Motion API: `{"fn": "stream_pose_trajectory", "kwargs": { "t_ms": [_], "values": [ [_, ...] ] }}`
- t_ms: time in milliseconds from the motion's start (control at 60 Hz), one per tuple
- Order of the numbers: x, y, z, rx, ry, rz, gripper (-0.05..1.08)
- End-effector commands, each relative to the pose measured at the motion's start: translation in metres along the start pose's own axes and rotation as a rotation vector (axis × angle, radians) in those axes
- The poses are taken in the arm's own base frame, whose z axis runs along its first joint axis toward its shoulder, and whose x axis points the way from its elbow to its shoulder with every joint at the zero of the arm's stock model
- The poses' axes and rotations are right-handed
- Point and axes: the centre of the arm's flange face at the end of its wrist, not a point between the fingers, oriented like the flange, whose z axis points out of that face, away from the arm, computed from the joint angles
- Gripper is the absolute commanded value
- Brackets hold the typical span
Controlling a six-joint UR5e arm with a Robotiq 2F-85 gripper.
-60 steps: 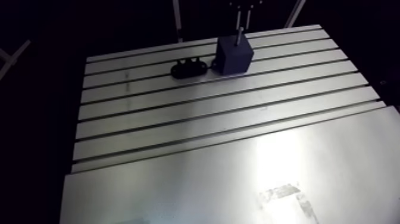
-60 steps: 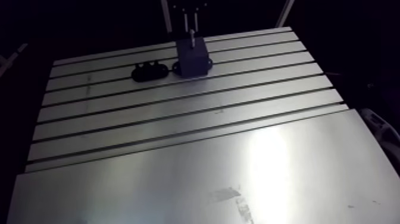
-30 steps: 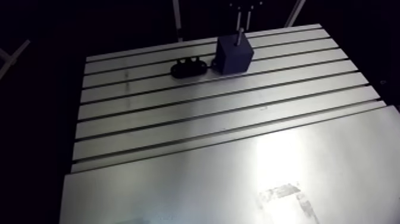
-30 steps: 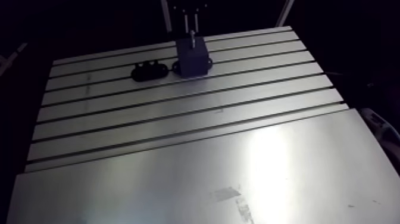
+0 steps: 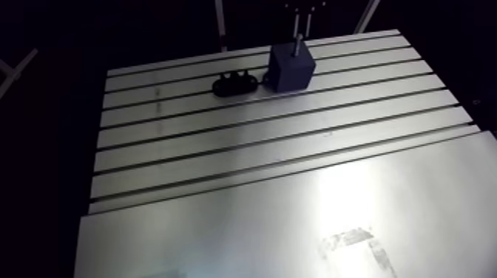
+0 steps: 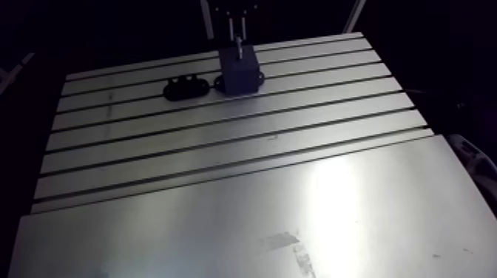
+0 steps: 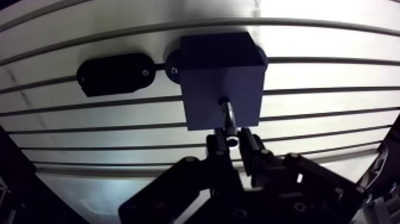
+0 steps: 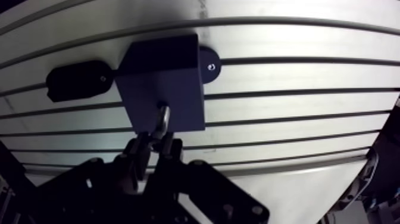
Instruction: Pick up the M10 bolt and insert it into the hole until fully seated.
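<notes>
A dark square block (image 7: 220,83) stands on the slotted aluminium table (image 5: 259,148) near its far edge. On its top face is a round hole, and the shiny M10 bolt (image 7: 228,116) stands with its tip in that hole. My gripper (image 7: 235,142) hangs straight above the block, shut on the bolt's upper end. In the arm view the gripper (image 5: 298,22) comes down from the top edge, and the bolt (image 5: 296,50) shows as a thin bright pin over the block (image 5: 291,68). How deep the bolt sits is hidden.
A dark oval holder (image 7: 116,73) with small pegs lies on the table just beside the block, also seen in the arm view as the oval holder (image 5: 235,84). A smooth metal sheet (image 5: 296,222) covers the near half of the table.
</notes>
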Motion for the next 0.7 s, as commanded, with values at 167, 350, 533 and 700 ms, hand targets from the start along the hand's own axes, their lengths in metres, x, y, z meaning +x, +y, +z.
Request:
{"fn": "stream_pose_trajectory", "kwargs": {
  "t_ms": [167,350,533,700],
  "values": [
    [0.0003,0.0013,-0.0027,-0.001,0.004,0.002,1.08],
    [0.0002,0.0014,-0.0033,-0.001,0.004,0.0,1.08],
    [-0.0008,0.0004,-0.0051,-0.002,0.002,-0.001,1.08],
    [-0.0008,-0.0008,-0.0051,-0.001,0.003,-0.003,1.08]
  ]
}}
